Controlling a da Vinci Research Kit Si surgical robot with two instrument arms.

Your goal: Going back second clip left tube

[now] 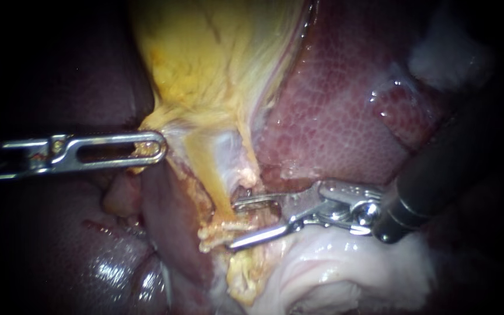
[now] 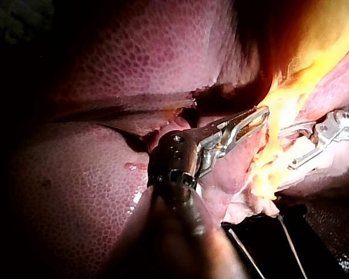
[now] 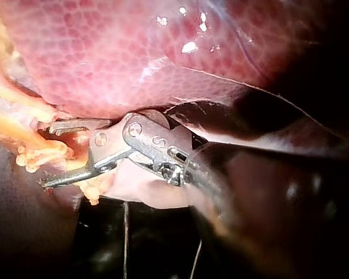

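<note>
While the left instrument (image 1: 157, 146) has its pincer clamped on the gallbladder (image 1: 217, 58), the right instrument (image 1: 234, 224) holds its pincer wide astride the left tube (image 1: 208, 175) (probably soft, slippery and easily torn), which is best gripped squarely mid-length.

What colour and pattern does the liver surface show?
The liver is reddish-purple with a fine pale honeycomb mottling, clearest in the left wrist view.
</note>
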